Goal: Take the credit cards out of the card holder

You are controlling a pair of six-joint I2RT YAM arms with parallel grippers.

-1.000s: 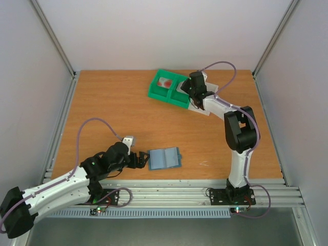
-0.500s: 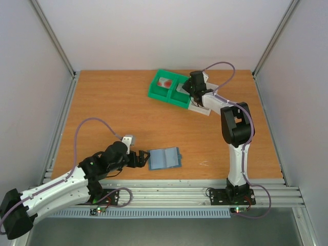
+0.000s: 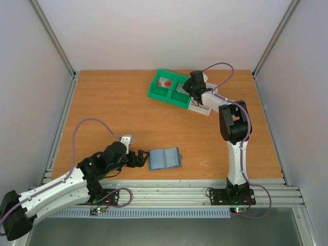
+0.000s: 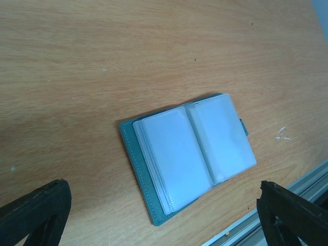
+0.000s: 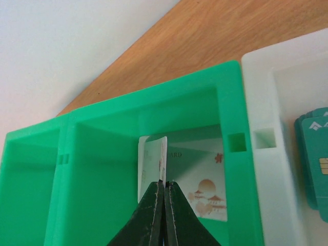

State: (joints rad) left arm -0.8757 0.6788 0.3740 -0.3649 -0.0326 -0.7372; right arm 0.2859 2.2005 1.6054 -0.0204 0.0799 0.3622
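1. The wooden worktop carries everything.
2. A green tray with 2 compartments sits at the far edge, about midway along it. A white tray touches its right side.
3. The card holder lies opened flat like a small book near the near edge, left of the middle. Its clear plastic sleeves face up.
4. The left gripper is low over the worktop just left of the card holder. Its jaws are spread wide and grasp nothing, and in the left wrist view the holder lies ahead of the 2 fingertips.
5. The right gripper is over the green compartment next to the white tray. Its jaws are clenched on 1 white card, pinched by its upper edge and pointing down into the compartment.
6. A printed card with red-brown marks lies flat on that same floor, behind the held card.
7. Teal cards lie stacked in the white tray.
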